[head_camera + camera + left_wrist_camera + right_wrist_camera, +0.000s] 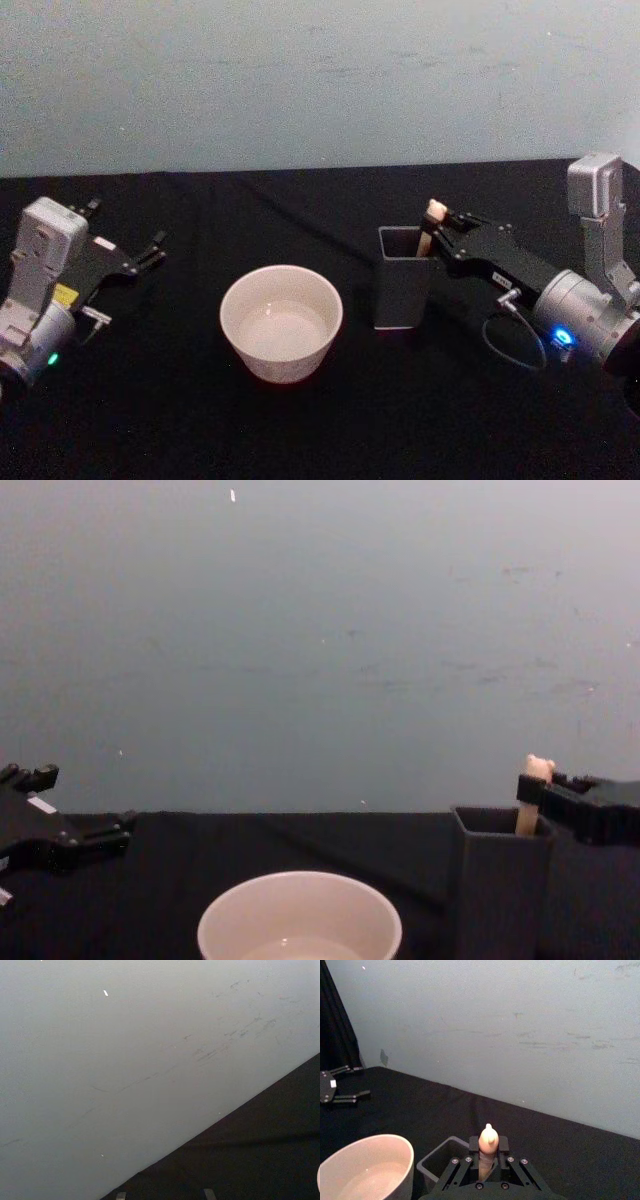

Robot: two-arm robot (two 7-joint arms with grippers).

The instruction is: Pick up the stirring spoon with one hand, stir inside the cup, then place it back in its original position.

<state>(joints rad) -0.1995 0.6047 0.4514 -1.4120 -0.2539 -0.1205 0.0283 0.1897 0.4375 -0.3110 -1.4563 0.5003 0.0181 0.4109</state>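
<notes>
The stirring spoon (433, 220) stands upright in the dark grey square holder (400, 295), its beige bear-head top poking above the rim. My right gripper (438, 238) reaches in from the right and is shut on the handle just above the holder. In the right wrist view the handle (488, 1142) sits squeezed between the black fingers, over the holder (427, 1167). The off-white cup (285, 368) stands left of the holder, holding nothing solid. My left gripper (155, 252) rests open at the far left, away from the cup. The spoon's bowl is hidden inside the holder.
A black cloth covers the table (330, 430), and a pale wall (320, 80) rises behind it. From the chest view the cup (300, 878) is front centre, the holder (495, 890) right, and the left gripper (85, 815) far left.
</notes>
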